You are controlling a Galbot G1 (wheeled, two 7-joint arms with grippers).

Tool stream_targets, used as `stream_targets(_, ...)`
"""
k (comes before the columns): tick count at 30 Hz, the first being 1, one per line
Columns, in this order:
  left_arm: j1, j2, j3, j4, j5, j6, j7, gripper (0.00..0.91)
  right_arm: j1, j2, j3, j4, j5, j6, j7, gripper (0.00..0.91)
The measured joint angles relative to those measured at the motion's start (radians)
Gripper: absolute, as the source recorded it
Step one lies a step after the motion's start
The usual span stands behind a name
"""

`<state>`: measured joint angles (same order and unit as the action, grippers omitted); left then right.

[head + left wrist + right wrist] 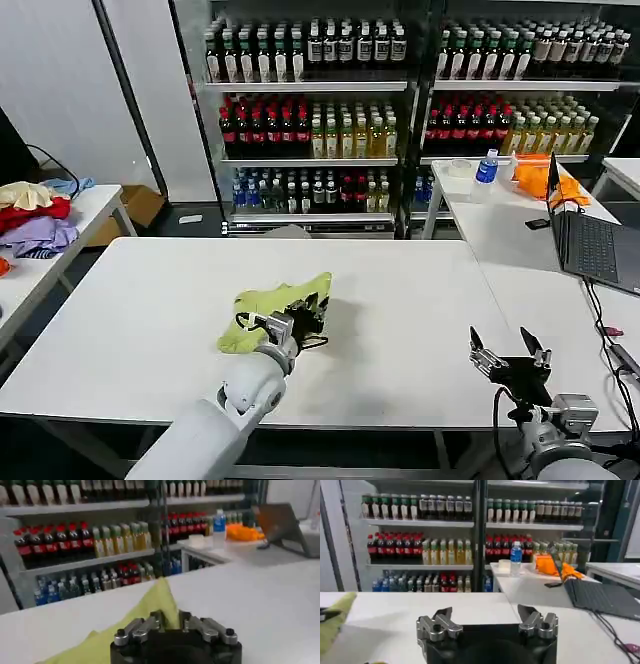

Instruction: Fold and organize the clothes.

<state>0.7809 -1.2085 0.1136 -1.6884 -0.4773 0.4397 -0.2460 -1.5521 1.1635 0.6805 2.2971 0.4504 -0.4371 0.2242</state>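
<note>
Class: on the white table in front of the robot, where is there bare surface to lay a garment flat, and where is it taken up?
Bare: the table left of the T-shirt, the far strip toward the drink shelves, and the stretch between the shirt and the right gripper. Crowded: the middle, where the left gripper pinches the bunched shirt, and the side table with the laptop.

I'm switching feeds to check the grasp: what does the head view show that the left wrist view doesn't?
Head view alone: the right hand open above the table's near right edge, the whole crumpled T-shirt, and the clothes pile on the left side table. Left wrist view alone: the left hand's fingers shut on the shirt's raised fold. Both: the shirt, drink shelves, laptop and orange cloth.
</note>
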Motion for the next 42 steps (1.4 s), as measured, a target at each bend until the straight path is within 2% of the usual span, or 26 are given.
stream_targets(6,0.049,0.000,-0.040,-0.063,-0.079,-0.049,-0.033,0.907,0.061,0.004,-0.051,-0.038,-0.005,-0.001,0.003,0.907)
stream_targets(14,0.210,0.053,-0.190,-0.203,-0.148,-0.079,-0.055,0.907,0.210,0.030,-0.186,-0.144,0.010,-0.020,0.015,0.907)
stream_targets(23,0.418,0.085,-0.404,-0.339,-0.190,-0.093,-0.067,0.907,0.462,0.114,-0.385,-0.358,0.076,-0.049,0.030,0.907)
stream_targets(31,0.516,0.083,-0.516,-0.388,-0.206,-0.091,-0.073,0.907,0.657,0.219,-0.518,-0.575,0.141,-0.068,0.028,0.907)
stream_targets(33,0.528,0.083,-0.532,-0.392,-0.209,-0.091,-0.073,0.907,0.695,0.243,-0.539,-0.624,0.150,-0.069,0.027,0.685)
stream_targets(34,0.533,0.083,-0.539,-0.393,-0.210,-0.091,-0.073,0.907,0.710,0.254,-0.548,-0.646,0.153,-0.069,0.027,0.464)
stream_targets(35,0.537,0.083,-0.545,-0.394,-0.212,-0.090,-0.073,0.907,0.725,0.263,-0.557,-0.666,0.156,-0.069,0.026,0.343)
stream_targets(36,0.541,0.083,-0.550,-0.395,-0.214,-0.089,-0.074,0.907,0.739,0.273,-0.564,-0.687,0.159,-0.069,0.026,0.020)
stream_targets(42,0.554,0.086,-0.566,-0.398,-0.222,-0.087,-0.076,0.907,0.806,0.321,-0.587,-0.796,0.176,-0.055,0.030,0.000)
